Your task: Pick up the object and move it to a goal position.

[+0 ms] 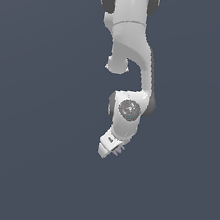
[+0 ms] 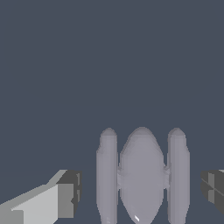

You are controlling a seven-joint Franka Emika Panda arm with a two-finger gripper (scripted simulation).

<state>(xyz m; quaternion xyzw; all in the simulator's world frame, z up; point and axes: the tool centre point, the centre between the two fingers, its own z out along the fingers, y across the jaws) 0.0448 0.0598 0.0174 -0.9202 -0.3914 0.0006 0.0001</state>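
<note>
While the wrist view runs from one dark fingertip [image 2: 70, 192] across to the other, the pale lavender-grey object [image 2: 142, 177] sits between them, three ridged lobes side by side, touching neither pad. That leaves the hand [image 1: 111, 150] spread apart, clamped on nothing. Over in the exterior view, the white arm [image 1: 133, 60] hangs down with the hand tilted, the object peeking out just beside it on the exterior view's right.

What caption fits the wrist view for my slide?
Open gripper straddling the pale lavender ridged object, fingers clear of both sides.
</note>
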